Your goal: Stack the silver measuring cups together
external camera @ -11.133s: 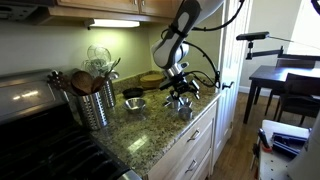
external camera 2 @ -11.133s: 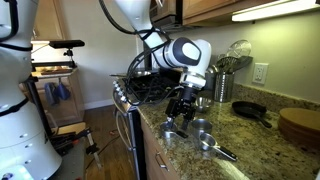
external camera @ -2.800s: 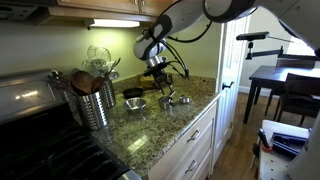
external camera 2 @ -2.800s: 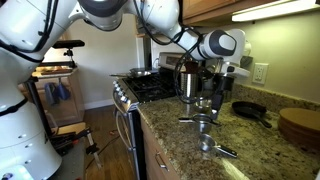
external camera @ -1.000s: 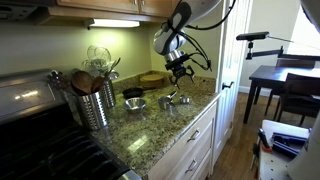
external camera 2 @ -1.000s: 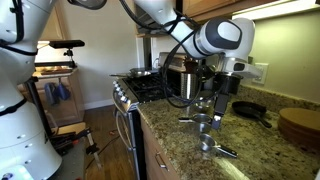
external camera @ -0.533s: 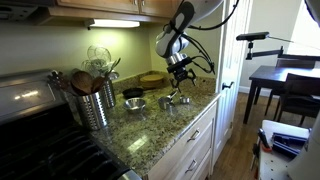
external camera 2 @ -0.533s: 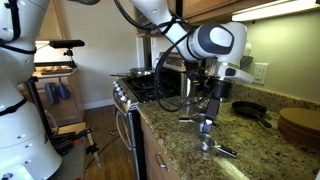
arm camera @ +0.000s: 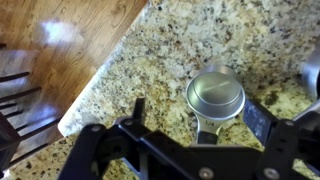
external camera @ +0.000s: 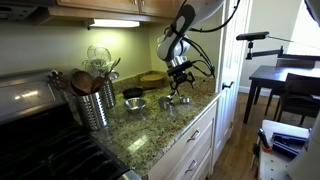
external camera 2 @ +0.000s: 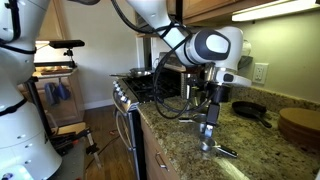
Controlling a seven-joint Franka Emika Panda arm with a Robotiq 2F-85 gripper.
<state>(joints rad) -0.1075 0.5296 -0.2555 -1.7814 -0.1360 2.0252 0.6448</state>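
The silver measuring cups lie on the speckled granite counter. In the wrist view one small cup [arm camera: 216,94] sits face up, its flat handle pointing toward me, and the edge of another cup [arm camera: 311,70] shows at the right. My gripper [arm camera: 199,114] hangs open just above the small cup, with one finger [arm camera: 139,110] to the left of it and the other on its right. In both exterior views the gripper [external camera: 180,88] [external camera 2: 209,118] hovers low over the cups [external camera: 165,101] [external camera 2: 210,146]. A larger cup [external camera: 135,103] lies further along the counter. Nothing is held.
A ribbed metal utensil canister [external camera: 96,102] stands beside the stove [external camera 2: 150,88]. A dark round pan [external camera 2: 250,110] and a wooden board [external camera 2: 298,125] sit toward the back. The counter edge [arm camera: 100,92] drops to wood floor close to the cup.
The gripper has moved across above the counter and now sits low over the small cup, still open. The cups have moved.
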